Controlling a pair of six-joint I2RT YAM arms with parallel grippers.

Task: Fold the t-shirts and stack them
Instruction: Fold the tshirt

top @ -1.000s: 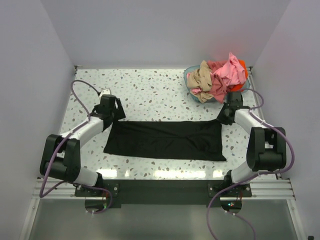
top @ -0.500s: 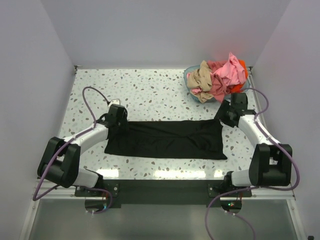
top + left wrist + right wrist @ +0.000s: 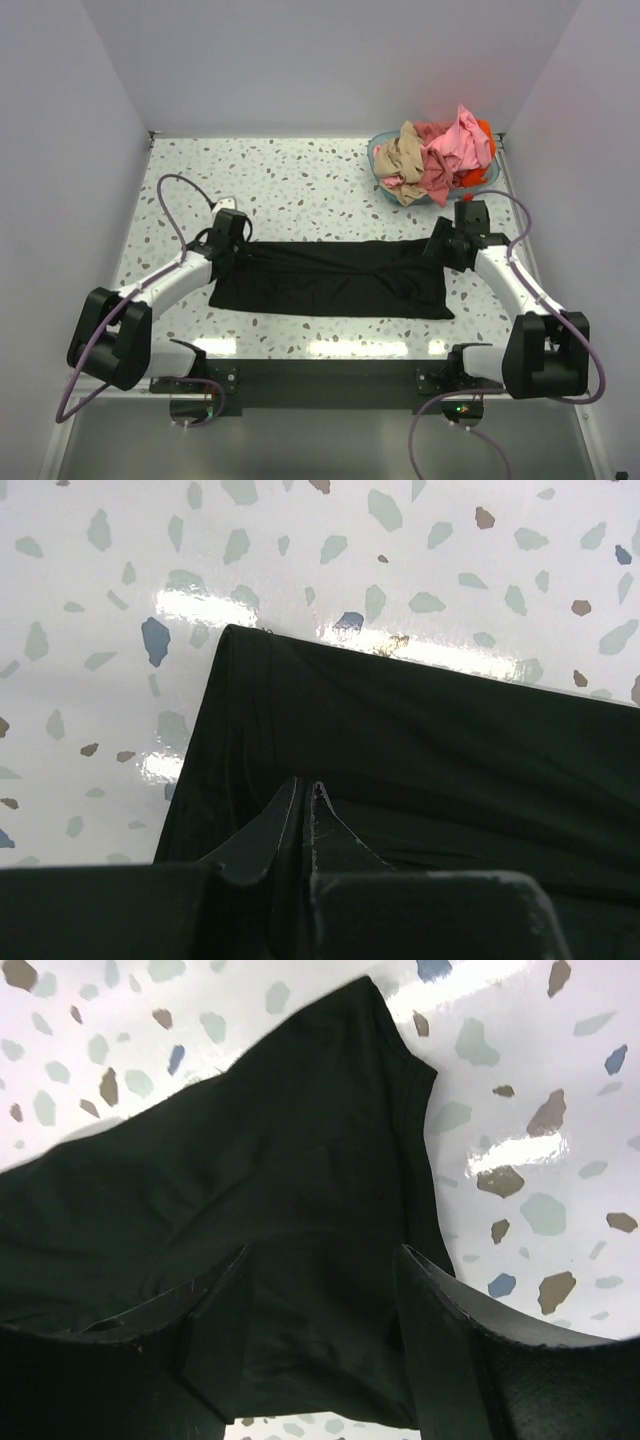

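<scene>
**A robot test cell, not a home**

I work in a lab rig. My left arm (image 3: 170,275) and right arm (image 3: 510,275) are bolted to an aluminium rail (image 3: 560,375) at the near edge of a glossy, terrazzo-speckled table (image 3: 300,180). Purple cables (image 3: 160,190) loop off them in the open. Plain pale walls (image 3: 320,60) box the table in on the left, right and far sides, like a booth. The only household things are laundry: a black t-shirt (image 3: 330,280) spread flat on the near part of the table, and a teal basket (image 3: 373,158) in the far right corner, heaped with pink, tan and orange-red shirts (image 3: 440,150).
</scene>
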